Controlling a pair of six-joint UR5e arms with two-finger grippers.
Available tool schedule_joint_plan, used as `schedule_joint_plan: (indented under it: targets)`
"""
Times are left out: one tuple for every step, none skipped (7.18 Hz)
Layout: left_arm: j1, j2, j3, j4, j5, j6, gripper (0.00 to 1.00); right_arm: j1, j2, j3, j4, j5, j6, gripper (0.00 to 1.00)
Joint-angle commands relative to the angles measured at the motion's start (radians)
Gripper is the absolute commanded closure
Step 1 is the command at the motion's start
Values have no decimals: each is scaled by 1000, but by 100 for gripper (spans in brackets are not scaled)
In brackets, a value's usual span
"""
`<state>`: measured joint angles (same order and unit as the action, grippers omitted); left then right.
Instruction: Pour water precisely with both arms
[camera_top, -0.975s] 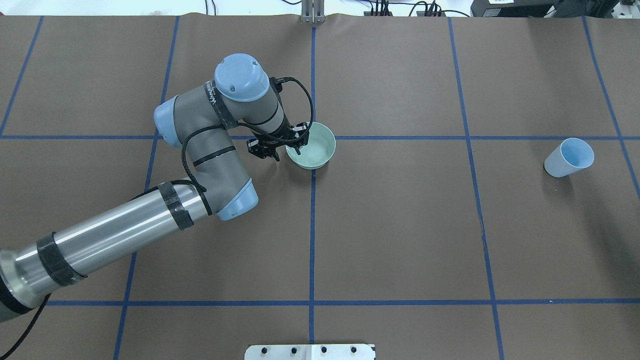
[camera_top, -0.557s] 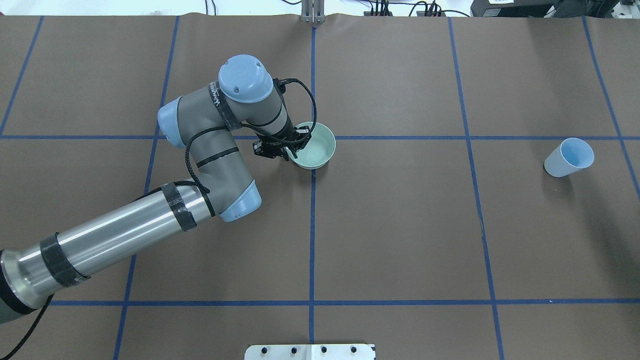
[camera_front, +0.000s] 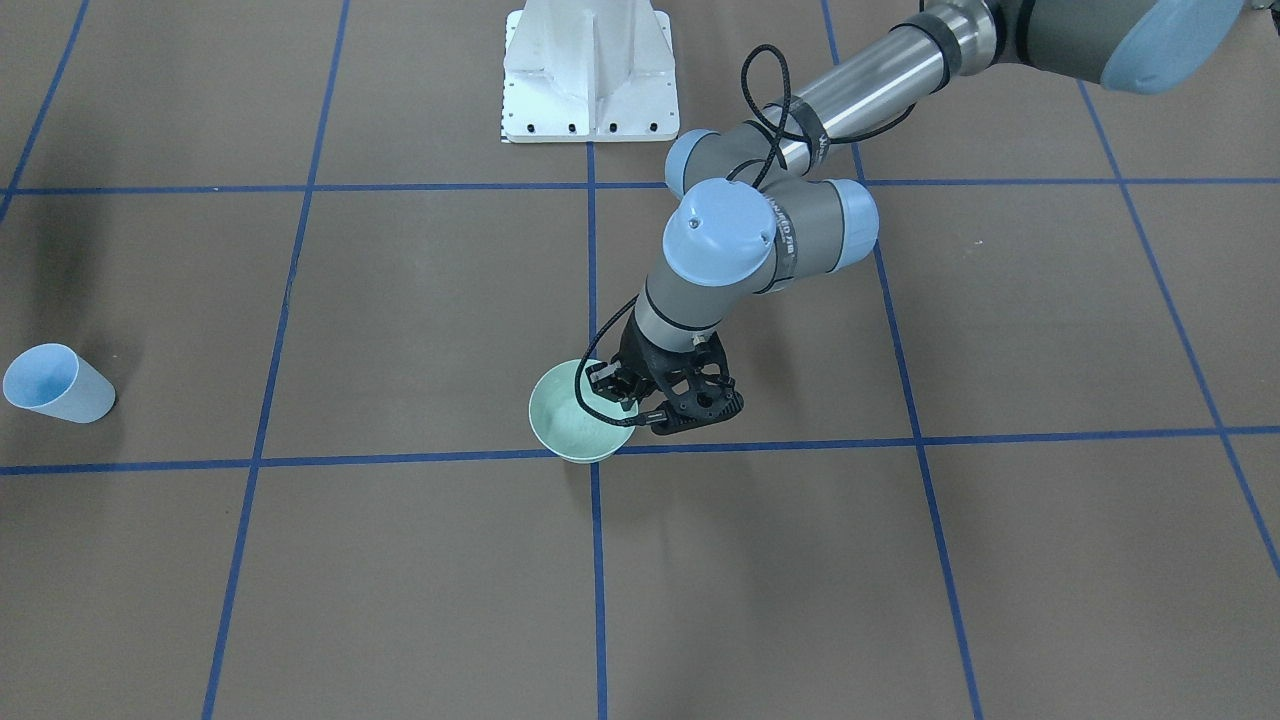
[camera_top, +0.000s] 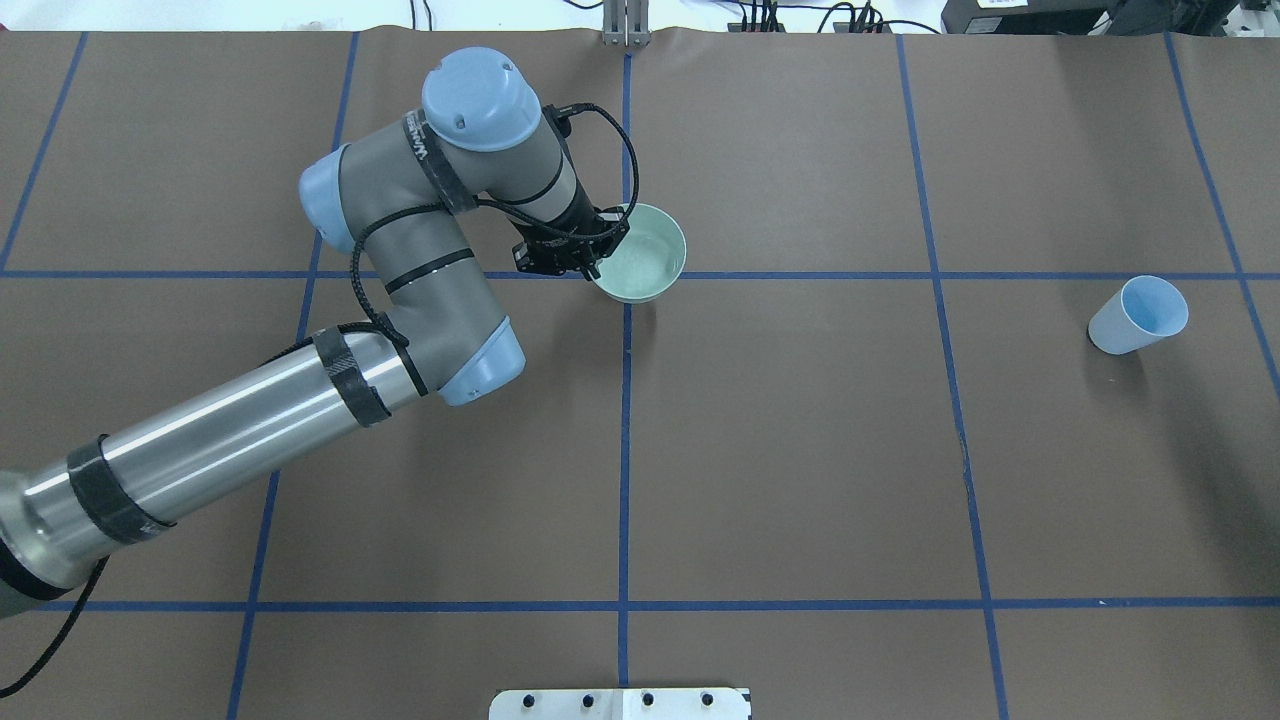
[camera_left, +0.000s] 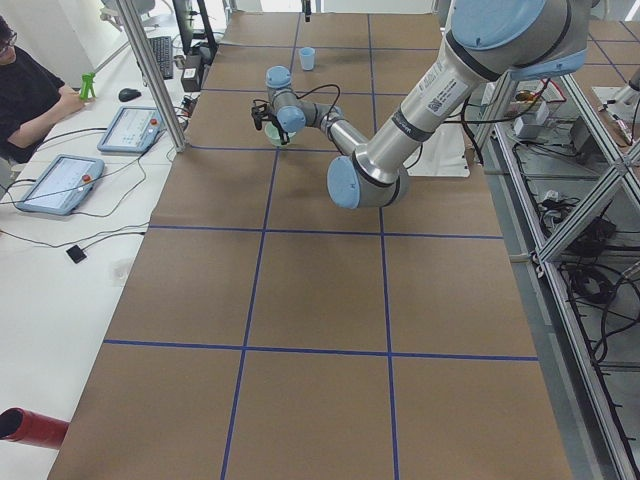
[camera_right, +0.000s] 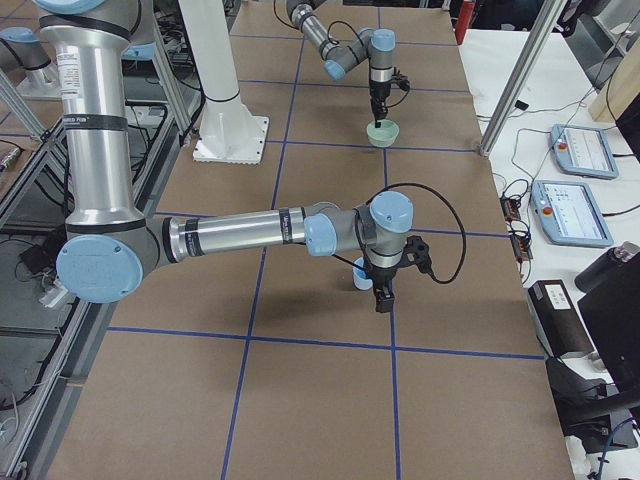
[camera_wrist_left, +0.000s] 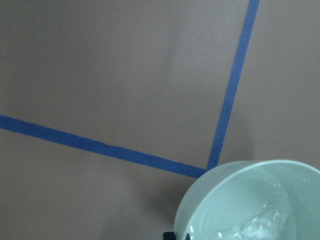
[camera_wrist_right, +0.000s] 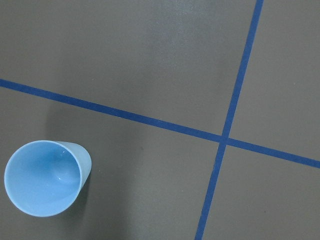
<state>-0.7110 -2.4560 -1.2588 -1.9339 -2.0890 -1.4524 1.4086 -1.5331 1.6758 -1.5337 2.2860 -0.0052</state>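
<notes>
The left gripper (camera_top: 590, 262) pinches the rim of the mint-green bowl (camera_top: 678, 250), which has shifted up-frame in the overhead view since a second ago; I judge it is lifted off the bench (camera_top: 800, 450). The water (camera_wrist_left: 252, 230) glints inside it; the right gripper (camera_right: 383, 288) hangs beside the pale blue cup (camera_right: 360, 272), and I cannot tell its state.

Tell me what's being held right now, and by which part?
The left gripper holds the mint-green bowl by its rim. The blue cup stands ungripped; whether the right gripper is open cannot be told.
</notes>
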Motion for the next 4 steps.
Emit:
schedule_joint_plan:
  targets:
    - [-137, 151, -152, 10, -133, 108, 100, 4, -13, 13, 4, 35, -1, 0]
    - [-187, 287, -245, 10, -167, 209, 100, 4, -9, 19, 6, 29, 1, 0]
    - [-229, 413, -310, 10, -195, 322, 100, 4, -9, 16, 6, 26, 1, 0]
    - [-264, 539, -370, 9, -198, 442, 100, 4, 1, 27, 6, 24, 1, 0]
